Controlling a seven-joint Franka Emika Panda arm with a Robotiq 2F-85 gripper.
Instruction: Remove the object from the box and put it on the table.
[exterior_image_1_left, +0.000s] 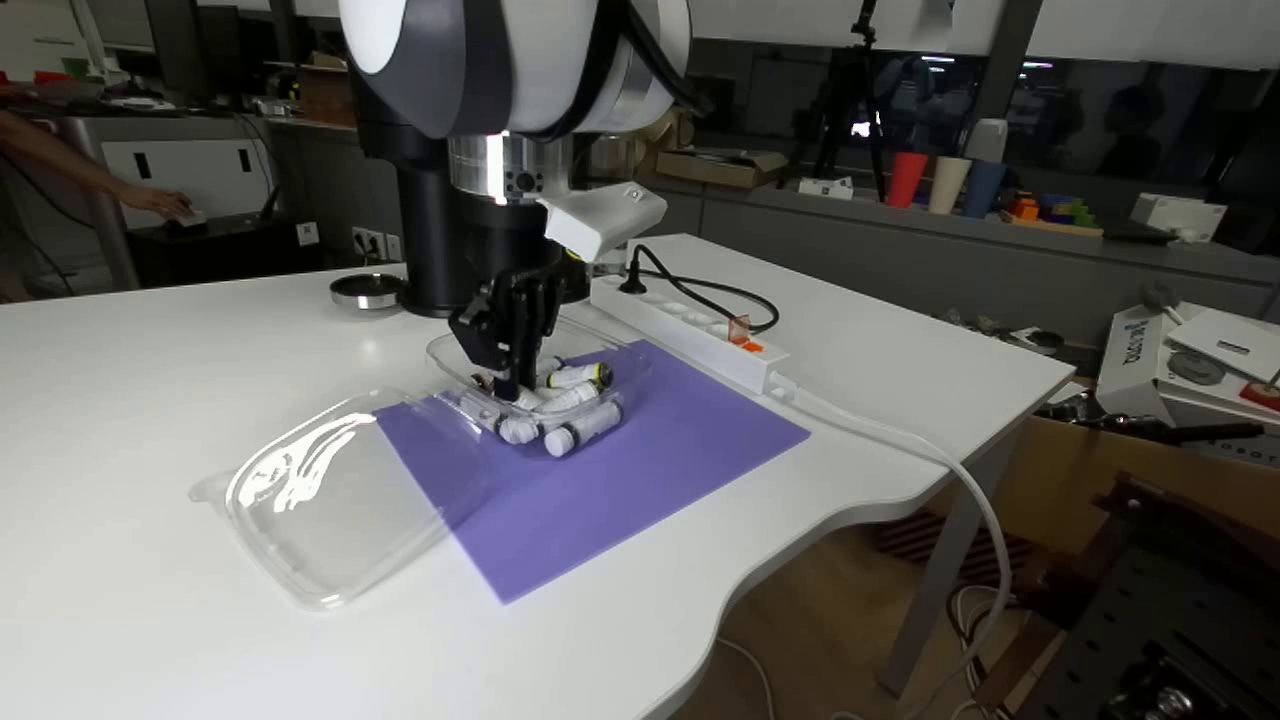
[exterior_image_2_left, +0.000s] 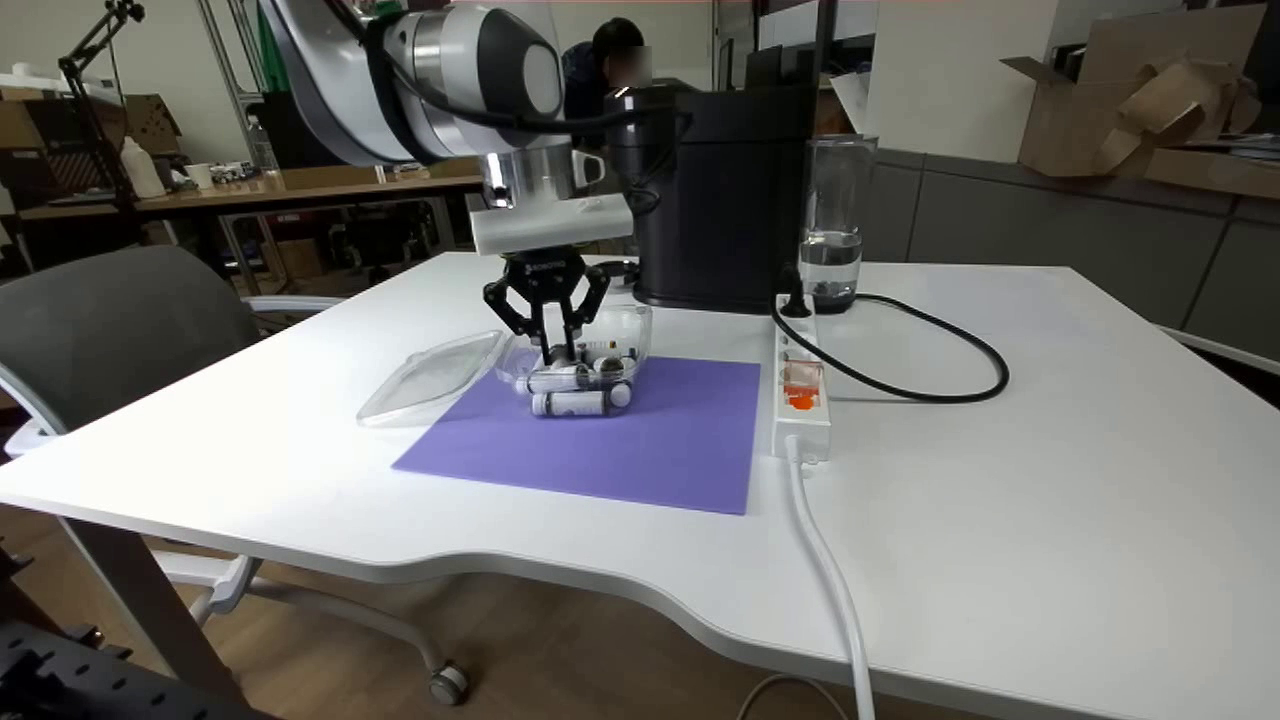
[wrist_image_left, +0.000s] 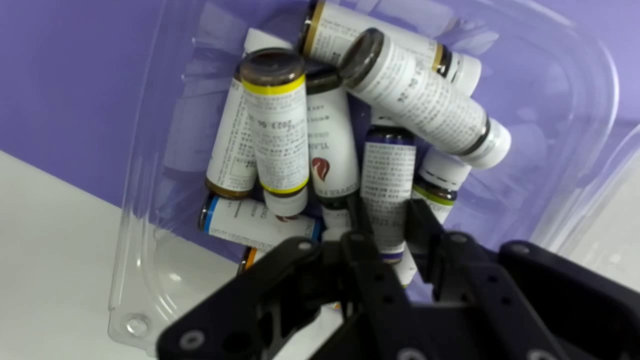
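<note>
The box (exterior_image_1_left: 632, 372) is a shallow clear plastic container, seen in both exterior views and around the heap in the wrist view (wrist_image_left: 122, 280). It holds several small white-labelled bottles with white caps, heaped at different angles. My gripper (wrist_image_left: 387, 215) points down into the box; in the exterior views its fingertips (exterior_image_1_left: 515, 388) (exterior_image_2_left: 560, 355) are among the bottles. Its fingers lie against both sides of one bottle, the object (wrist_image_left: 388, 170), with purple bands. The bottle lies among the others; its cap end is partly under a neighbouring bottle. The table (exterior_image_1_left: 150, 400) is white with a curved edge.
A clear lid-like shell (exterior_image_1_left: 340, 500) lies beside the box. A purple sheet (exterior_image_1_left: 640, 480) lies under the box. A white power strip (exterior_image_2_left: 803, 385) with black and white cables stands nearby. A black machine (exterior_image_2_left: 725, 200), a glass vessel (exterior_image_2_left: 832, 250) and a metal dish (exterior_image_1_left: 368, 291) stand behind.
</note>
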